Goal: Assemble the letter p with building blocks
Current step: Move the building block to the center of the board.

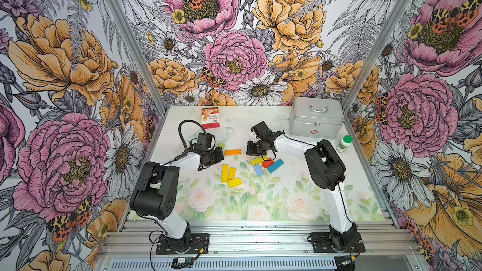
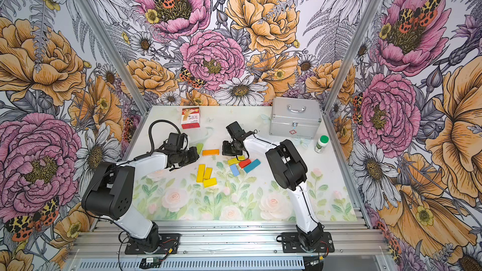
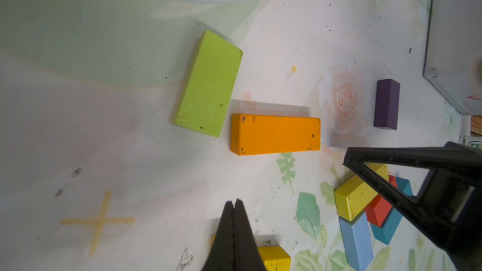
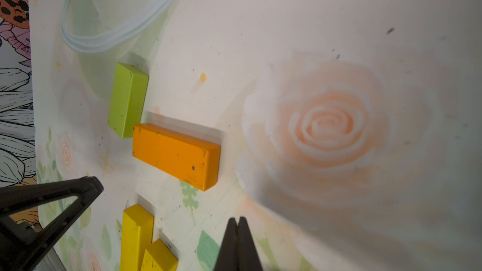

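- In both top views, the orange block (image 1: 233,152) is lying on the desk (image 1: 300,181). Three yellow blocks (image 1: 224,173) are sitting at its 6 o'clock, and a mixed pile (image 1: 275,166) at its 4 o'clock.
- Left wrist: the left tool (image 3: 234,203) is hovering pinched together, empty, facing the orange block and the green block (image 3: 208,84).
- Right wrist: the right tool (image 4: 238,220) is hovering with tips pressed together, gripping nothing.

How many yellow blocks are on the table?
4. Three lie together, central on the table: a long one, a shorter one beside it, a tilted one in front. The fourth lies in the mixed pile by the right gripper. The arms may hide more.
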`<state>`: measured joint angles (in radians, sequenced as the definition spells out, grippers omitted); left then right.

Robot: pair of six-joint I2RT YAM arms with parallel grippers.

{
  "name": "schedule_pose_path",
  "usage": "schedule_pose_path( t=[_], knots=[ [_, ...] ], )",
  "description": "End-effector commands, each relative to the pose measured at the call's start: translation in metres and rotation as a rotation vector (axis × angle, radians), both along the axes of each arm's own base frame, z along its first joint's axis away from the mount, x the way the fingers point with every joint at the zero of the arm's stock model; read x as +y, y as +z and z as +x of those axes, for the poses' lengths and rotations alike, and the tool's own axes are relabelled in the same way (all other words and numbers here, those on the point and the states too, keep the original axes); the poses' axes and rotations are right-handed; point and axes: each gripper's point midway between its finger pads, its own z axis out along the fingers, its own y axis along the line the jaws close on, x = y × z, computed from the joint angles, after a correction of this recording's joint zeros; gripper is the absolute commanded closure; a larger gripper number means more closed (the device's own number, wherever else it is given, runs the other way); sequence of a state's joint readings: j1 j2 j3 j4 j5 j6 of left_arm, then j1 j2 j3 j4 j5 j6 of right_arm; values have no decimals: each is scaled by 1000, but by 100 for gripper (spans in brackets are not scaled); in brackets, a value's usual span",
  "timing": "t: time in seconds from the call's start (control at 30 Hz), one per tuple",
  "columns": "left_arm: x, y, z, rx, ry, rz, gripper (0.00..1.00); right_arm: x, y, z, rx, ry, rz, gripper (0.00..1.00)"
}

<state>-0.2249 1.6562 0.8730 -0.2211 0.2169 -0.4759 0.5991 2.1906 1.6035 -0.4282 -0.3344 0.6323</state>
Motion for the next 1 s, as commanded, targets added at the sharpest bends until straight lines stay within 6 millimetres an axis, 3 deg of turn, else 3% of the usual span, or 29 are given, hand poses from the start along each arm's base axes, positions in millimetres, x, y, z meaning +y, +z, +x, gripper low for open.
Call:
schedule_pose_path(
  t=[0.0, 0.13, 0.37, 0.4, 0.67, 0.97],
  knots=[
    [8, -5, 12, 12, 44, 29, 100, 5, -3, 9, -6, -12, 7, 100],
    [8, -15, 21, 39, 47, 42, 100, 8, -6, 11, 1, -6, 18, 100],
    [8, -17, 34, 34, 55, 58, 100, 10, -9, 12, 17, -2, 30, 100],
    [8, -31, 32, 71, 55, 66, 100, 10, -10, 12, 21, -3, 30, 100],
    [14, -44, 37, 89, 82, 102, 100, 16, -19, 14, 47, 0, 47, 100],
    [-17, -47, 28, 106, -14, 59, 100, 16, -20, 14, 55, 2, 55, 100]
  ],
)
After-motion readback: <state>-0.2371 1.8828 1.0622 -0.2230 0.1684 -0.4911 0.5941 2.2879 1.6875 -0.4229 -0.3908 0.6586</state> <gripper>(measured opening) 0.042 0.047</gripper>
